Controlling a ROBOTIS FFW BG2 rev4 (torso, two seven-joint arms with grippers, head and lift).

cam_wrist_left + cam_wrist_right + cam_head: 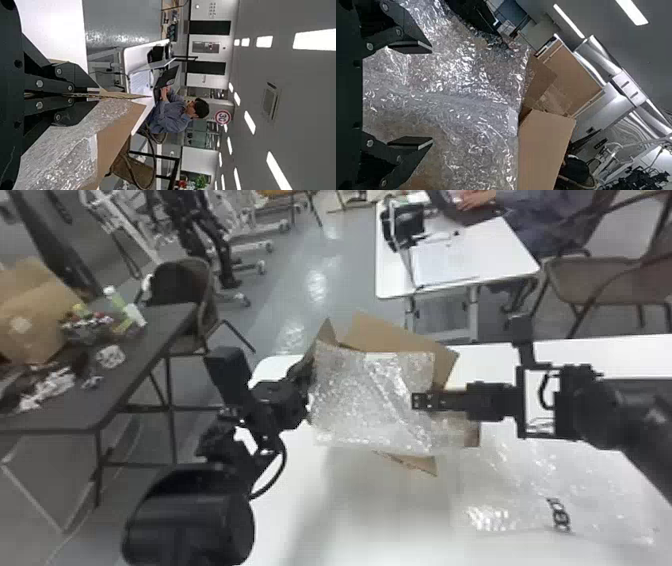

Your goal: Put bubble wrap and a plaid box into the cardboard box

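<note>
Left tool (299, 379), pinching a box flap (128, 95); right tool (420, 401), spread, beside bubble wrap (367, 400) overlying the cardboard box (395, 340).

The right pincer (423, 401) stands open before crinkled bubble wrap (466, 79), the cardboard box (544, 146) beyond it.

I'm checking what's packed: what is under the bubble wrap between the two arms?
Brown flaps of the cardboard box stick out past the bubble wrap. The wrap covers the rest, so whatever the box may hold cannot be seen.
</note>
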